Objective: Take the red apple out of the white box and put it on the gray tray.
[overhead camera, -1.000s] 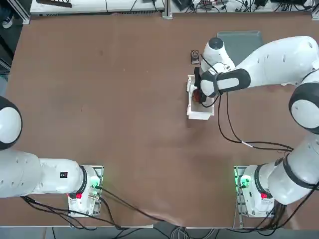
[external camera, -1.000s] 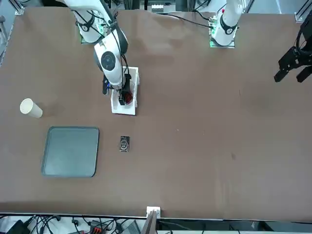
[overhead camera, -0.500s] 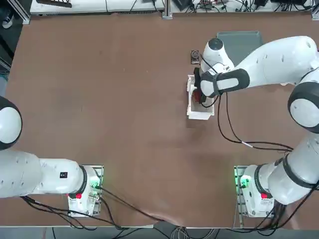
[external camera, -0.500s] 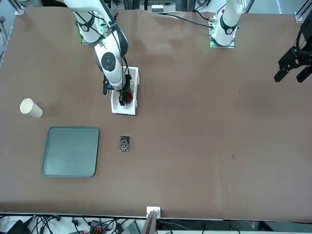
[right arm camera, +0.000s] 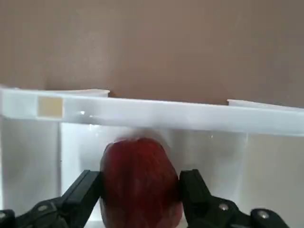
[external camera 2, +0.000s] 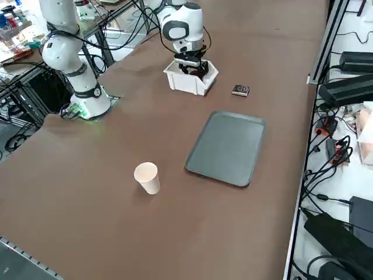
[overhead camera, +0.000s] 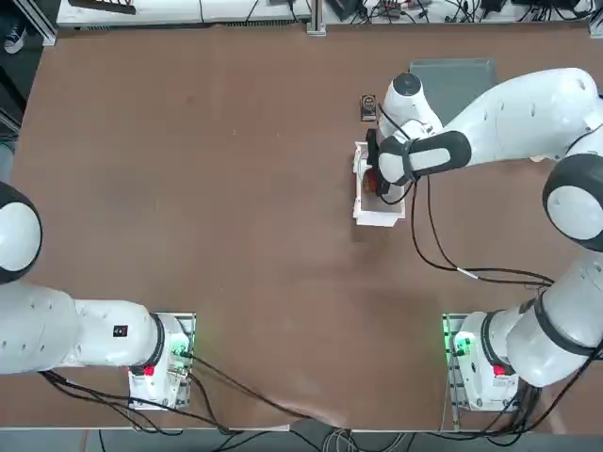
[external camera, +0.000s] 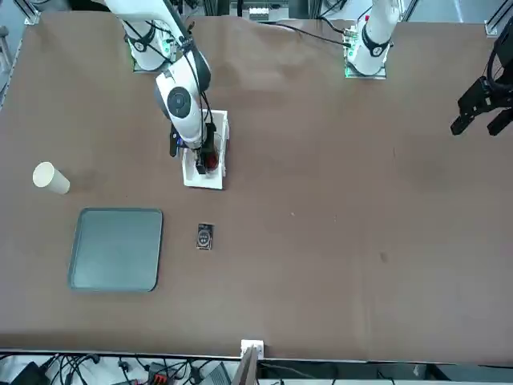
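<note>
With the red apple [right arm camera: 140, 185] snug between my fingers [right arm camera: 140, 192], one pad against each flank, and the near wall of the white box [right arm camera: 190, 116] just beyond their tips, I should firm the pinch, then lift straight up before travelling sideways.

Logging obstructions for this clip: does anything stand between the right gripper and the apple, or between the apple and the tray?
Nothing separates the right gripper from the red apple. Toward the gray tray, the white box's wall stands in the way.
</note>
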`<state>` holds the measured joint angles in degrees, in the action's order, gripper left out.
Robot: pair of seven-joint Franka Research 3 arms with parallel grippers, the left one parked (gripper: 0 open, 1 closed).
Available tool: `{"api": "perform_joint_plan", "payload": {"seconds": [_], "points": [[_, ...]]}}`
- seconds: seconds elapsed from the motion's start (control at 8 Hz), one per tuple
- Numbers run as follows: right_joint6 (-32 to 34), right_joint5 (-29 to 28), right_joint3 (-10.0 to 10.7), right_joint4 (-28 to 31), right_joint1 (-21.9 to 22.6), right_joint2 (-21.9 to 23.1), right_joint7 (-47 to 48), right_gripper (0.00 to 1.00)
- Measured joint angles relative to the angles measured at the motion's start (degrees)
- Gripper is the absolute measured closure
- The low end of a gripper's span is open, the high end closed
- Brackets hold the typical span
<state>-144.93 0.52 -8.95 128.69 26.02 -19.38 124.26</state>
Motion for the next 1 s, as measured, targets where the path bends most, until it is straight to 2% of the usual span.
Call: {"api": "perform_joint_plan", "payload": {"seconds": [0.75, 1.0], "points": [[-0.32, 0.03, 0.04, -0.17, 0.00, -0.38, 0.00, 0.05], [-0.45, 0.05, 0.05, -0.19, 0.00, -0.31, 0.00, 0.11]]}}
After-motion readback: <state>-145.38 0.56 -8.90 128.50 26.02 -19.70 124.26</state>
